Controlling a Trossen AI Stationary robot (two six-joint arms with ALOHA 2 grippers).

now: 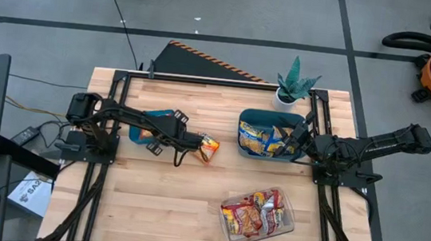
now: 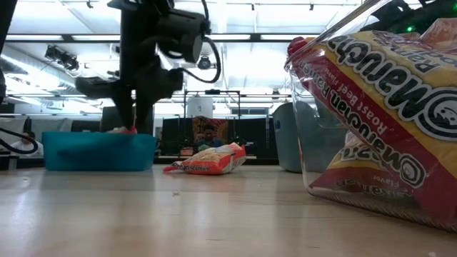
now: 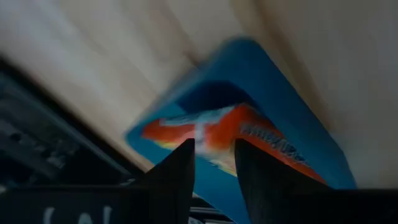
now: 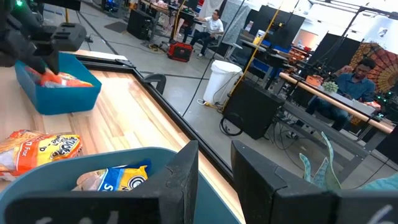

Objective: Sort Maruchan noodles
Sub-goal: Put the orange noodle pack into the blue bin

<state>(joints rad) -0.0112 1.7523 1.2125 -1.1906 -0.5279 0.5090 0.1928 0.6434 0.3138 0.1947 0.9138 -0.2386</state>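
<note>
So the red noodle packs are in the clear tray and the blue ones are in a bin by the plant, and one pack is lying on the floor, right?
Almost. The loose pack lies on the wooden table, not the floor; the high view shows it. The red packs are in the clear tray, the blue ones in the bin by the plant.

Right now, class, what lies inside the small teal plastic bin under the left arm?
Inside the small teal plastic bin lies one orange-and-red shiny noodle packet, seen between the left gripper fingers. Anything beneath that packet is covered.

two teal bins [image 1: 268,134], one clear tray [image 1: 258,216], one potted plant [image 1: 293,87].
</note>
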